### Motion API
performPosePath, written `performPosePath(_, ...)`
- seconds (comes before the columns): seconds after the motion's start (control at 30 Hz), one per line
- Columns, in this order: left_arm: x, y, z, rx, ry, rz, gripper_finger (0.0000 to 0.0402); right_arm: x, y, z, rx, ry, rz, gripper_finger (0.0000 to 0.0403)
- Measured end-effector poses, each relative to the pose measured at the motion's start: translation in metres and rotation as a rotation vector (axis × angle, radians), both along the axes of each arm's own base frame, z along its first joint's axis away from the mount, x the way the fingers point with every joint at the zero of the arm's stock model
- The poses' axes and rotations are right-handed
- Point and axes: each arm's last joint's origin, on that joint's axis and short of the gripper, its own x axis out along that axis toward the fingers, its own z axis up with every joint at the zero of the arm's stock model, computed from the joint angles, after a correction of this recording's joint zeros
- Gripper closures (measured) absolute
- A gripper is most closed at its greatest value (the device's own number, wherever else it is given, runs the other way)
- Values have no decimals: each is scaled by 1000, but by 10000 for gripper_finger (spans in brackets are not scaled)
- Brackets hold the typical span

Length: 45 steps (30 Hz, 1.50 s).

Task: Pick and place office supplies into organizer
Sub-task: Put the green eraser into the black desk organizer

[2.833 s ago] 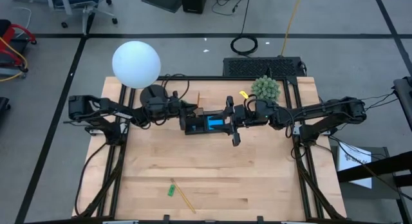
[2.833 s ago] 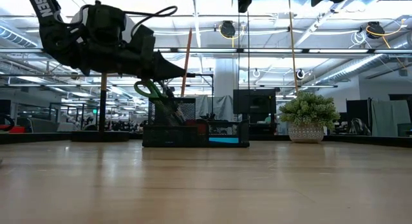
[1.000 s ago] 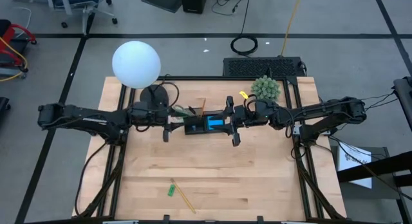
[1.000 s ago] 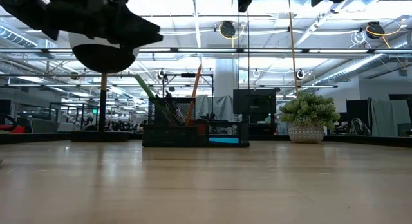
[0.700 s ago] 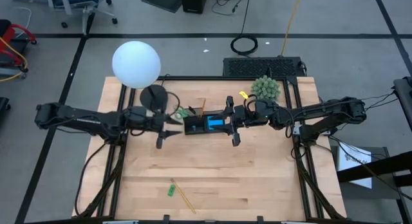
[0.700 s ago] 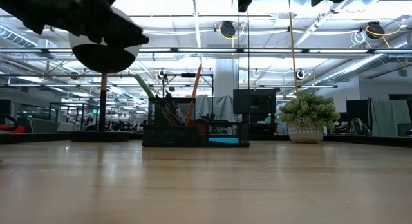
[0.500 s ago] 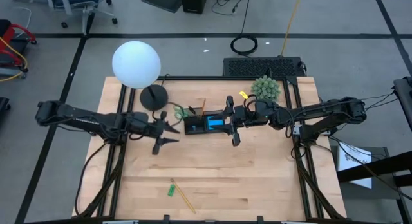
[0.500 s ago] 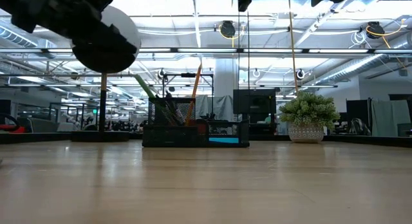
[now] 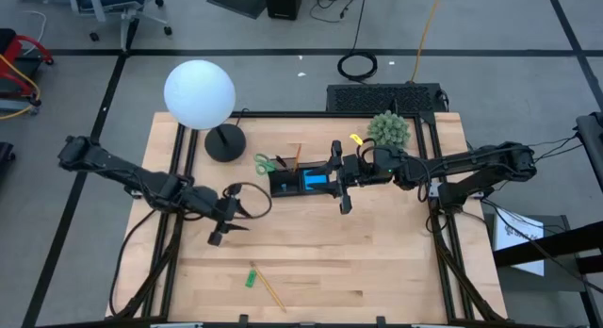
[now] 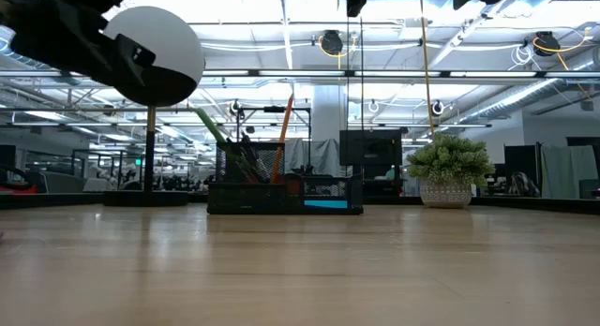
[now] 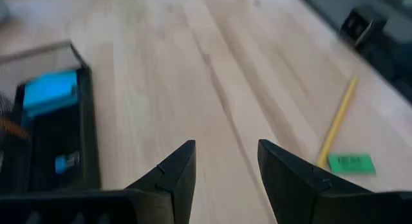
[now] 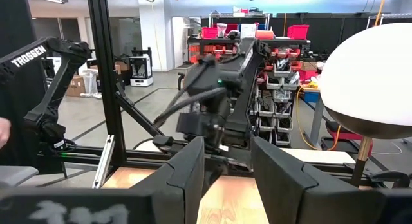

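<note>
The left gripper point(image 9: 224, 224) hangs over the table toward the near edge from the organizer point(image 9: 300, 182), its fingers point(image 11: 175, 176) spread with nothing between them. Its wrist view looks straight across bare wood at the two supplies not yet put away: a yellow pencil point(image 11: 337, 123) and a small green eraser point(image 11: 351, 163). From above, the eraser point(image 9: 252, 277) and pencil point(image 9: 273, 292) lie close together, well toward the near edge from the organizer and a little toward the organizer's side of the left gripper. The pencil's long axis runs slantwise to the table's edges. The left arm is plainly the nearer one; reaching them looks like a short move away from the organizer.

The organizer already holds the green-handled scissors point(image 9: 265, 163), an orange pencil point(image 10: 281, 139) and the blue sticky pad point(image 9: 315, 181).

The right gripper point(image 9: 341, 181) hangs high above the organizer's end, fingers point(image 12: 188, 176) parted and empty.

The only readable writing is "TROSSEN" on the arm point(image 12: 46, 56) seen from the right wrist.
</note>
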Motion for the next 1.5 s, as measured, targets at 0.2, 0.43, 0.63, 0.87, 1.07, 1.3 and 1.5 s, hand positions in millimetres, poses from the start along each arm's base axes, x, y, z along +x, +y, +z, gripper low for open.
performPosePath(0.2, 0, -20, 14, 77, 167, -22, 236, 0, 0, 0, 0, 0, 0, 284)
performPosePath(0.43, 12, -51, 6, 65, 293, -81, 236, 0, 0, 0, 0, 0, 0, 284)
performPosePath(0.63, 25, -71, -6, -105, 450, 105, 236, 0, 0, 0, 0, 0, 0, 284)
performPosePath(0.87, 37, -96, -7, -289, 553, 149, 236, 0, 0, -3, 3, 38, 0, 284)
performPosePath(1.07, 48, -120, 6, -375, 541, 162, 236, 0, 0, -7, 3, 73, -7, 284)
performPosePath(1.3, 62, -151, 14, -375, 526, 122, 236, 0, 0, -7, -11, 72, -9, 284)
performPosePath(1.5, 70, -174, 34, -483, 378, -121, 236, 0, -1, -7, -26, 72, -7, 284)
